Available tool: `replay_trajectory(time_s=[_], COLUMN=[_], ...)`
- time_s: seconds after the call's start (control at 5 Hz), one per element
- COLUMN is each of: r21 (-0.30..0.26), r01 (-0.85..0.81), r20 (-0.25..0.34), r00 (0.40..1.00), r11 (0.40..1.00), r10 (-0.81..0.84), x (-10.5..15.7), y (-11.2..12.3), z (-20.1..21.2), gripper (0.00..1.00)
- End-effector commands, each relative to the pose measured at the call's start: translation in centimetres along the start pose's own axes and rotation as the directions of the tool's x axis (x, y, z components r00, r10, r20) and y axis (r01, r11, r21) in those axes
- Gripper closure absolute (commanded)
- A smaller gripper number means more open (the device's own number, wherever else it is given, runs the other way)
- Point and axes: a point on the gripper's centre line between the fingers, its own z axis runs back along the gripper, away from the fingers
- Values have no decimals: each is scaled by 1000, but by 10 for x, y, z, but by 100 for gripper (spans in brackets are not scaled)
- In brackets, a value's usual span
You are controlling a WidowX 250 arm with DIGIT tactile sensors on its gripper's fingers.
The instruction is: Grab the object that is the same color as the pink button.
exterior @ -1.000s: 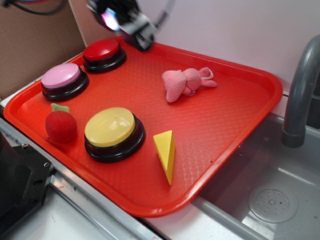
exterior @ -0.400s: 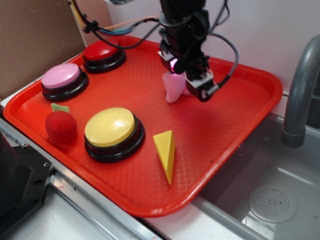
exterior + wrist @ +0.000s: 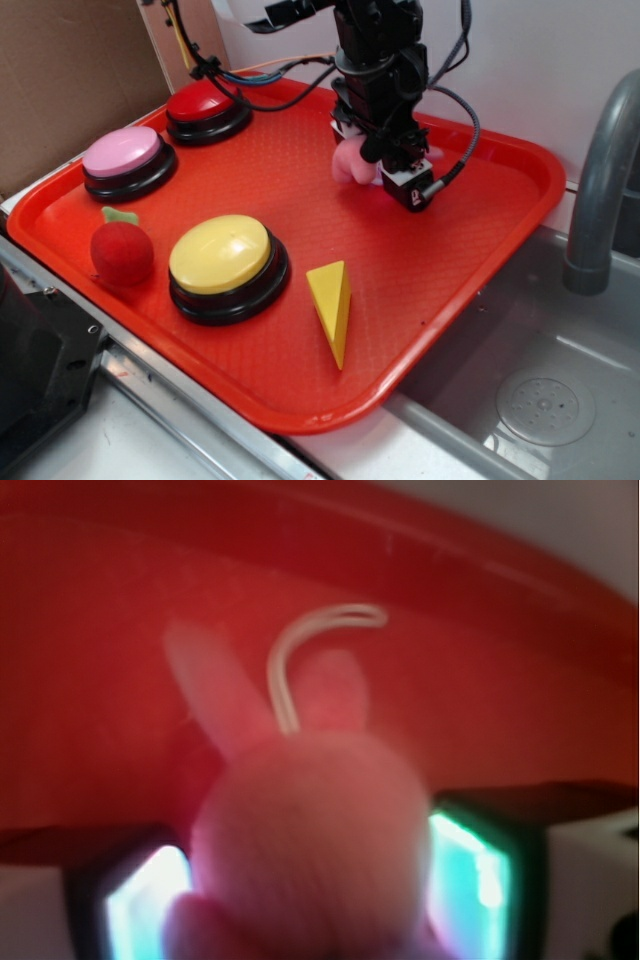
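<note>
I have the gripper point(image 3: 372, 165) down over the pink plush toy point(image 3: 348, 164), which lies on the red tray point(image 3: 470, 250) toward its far edge, to the right of the red button point(image 3: 206, 108). The wrist view shows the toy's point(image 3: 310, 840) round body filling the gap between the two lit finger pads point(image 3: 478, 875), one on either side, with its ears and thin loop pointing away toward the tray wall. The jaws sit narrow about the toy; I judge them closed on it or nearly so, though actual contact is blurred.

The pink button point(image 3: 128, 160) stands at the tray's left edge, well apart from the toy, and matches it in colour. This explains my approach. The yellow button point(image 3: 228, 265), cheese wedge point(image 3: 332, 305) and red ball point(image 3: 122, 250) lie along the near side, clear of the arm.

The tray has a fine textured floor and raised rim. A metal sink point(image 3: 540, 390) with a grey tap point(image 3: 600, 180) sits just beside the tray's right edge. Cardboard point(image 3: 60, 80) stands behind the left corner.
</note>
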Motion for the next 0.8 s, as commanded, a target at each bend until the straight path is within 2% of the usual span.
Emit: replay_trajectory(time_s=[0.0,0.2,0.4,0.6], r21=[-56,-120,-136,-138], r01=[-52,-95,-150,-246], r20=[-3,-53,-74,-86], r00=[999,995,987,968], r11=[997,988,979,960], r10=[52,89,141,235], x=[-5,-8,-14,-34], y=[11,23,39,58], z=[13,43,72,116], gripper=[100,100,100,100])
